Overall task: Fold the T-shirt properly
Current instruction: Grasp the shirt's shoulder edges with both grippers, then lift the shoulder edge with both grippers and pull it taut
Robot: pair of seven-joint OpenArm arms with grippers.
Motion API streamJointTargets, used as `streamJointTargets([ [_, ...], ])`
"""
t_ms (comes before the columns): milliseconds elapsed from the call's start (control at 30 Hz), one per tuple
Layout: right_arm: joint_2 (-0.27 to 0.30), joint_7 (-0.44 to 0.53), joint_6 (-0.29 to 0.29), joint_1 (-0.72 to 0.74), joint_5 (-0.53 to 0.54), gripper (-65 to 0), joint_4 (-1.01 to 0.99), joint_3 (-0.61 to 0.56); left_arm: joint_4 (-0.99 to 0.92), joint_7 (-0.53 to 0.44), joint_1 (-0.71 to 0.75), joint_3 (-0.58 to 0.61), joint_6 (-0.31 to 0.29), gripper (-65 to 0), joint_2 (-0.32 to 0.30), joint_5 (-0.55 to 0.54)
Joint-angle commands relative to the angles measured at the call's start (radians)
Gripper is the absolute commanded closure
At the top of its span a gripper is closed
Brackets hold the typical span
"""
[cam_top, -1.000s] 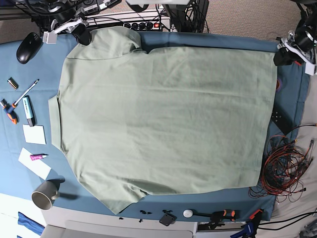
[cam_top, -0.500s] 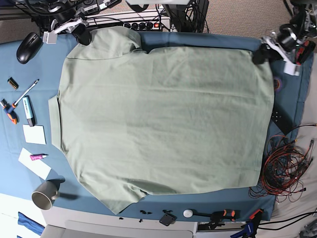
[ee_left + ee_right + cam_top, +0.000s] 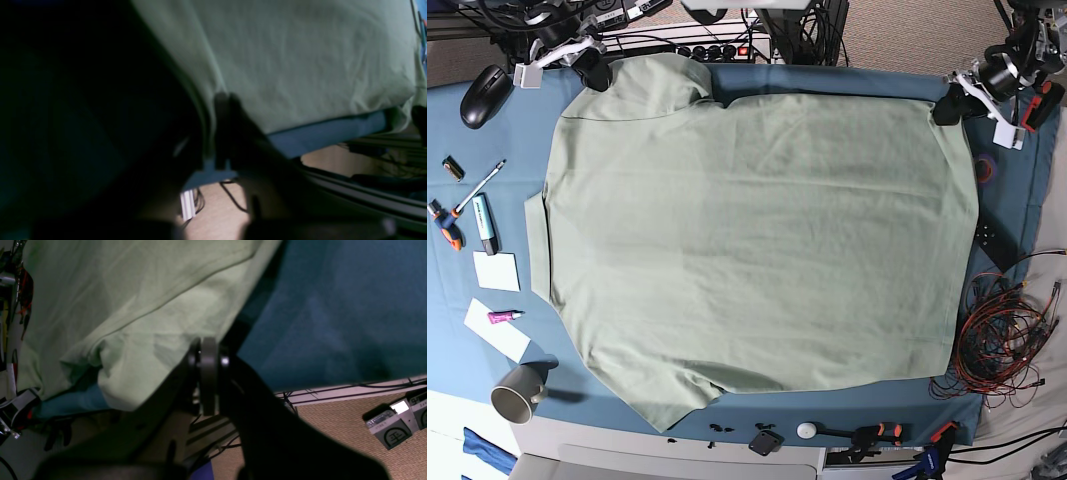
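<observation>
Now the T-shirt (image 3: 757, 240) fills mid-frame, top corners pinched by the left gripper (image 3: 947, 106) and the right gripper (image 3: 597, 75); bare blue table cloth (image 3: 1012, 215) shows along the right edge.

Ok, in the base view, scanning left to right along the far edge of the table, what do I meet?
Black computer mouse → right gripper pinching the shirt → pale sage-green T-shirt → left gripper shut on its far corner.
</observation>
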Motion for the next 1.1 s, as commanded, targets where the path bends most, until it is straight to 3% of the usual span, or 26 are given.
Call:
streamJointTargets([
  [0,0.003,-0.023,-0.010,-0.014,-0.046,0.0,0.003,0.002,0.002,0.031,0.014,0.001,0.008,0.0,-0.009,0.048],
  [300,0.003,-0.023,0.084,-0.013,-0.047,0.0,0.003,0.002,0.002,0.017,0.014,-0.015,0.012,0.0,-0.010,0.069],
  [500,0.003,-0.023,0.085,-0.014,-0.047,0.0,0.004,0.026,0.002,0.019,0.014,-0.017,0.012,0.0,-0.015,0.069],
  [767,0.023,-0.032,0.084,-0.015,-0.038,0.0,0.005,0.185,0.002,0.025,0.014,-0.017,0.012,0.0,-0.015,0.069],
  [1067,0.042,-0.043,0.084,-0.027,-0.035,0.0,0.005,0.200,0.003,0.066,0.031,-0.017,0.012,0.0,-0.029,0.064],
])
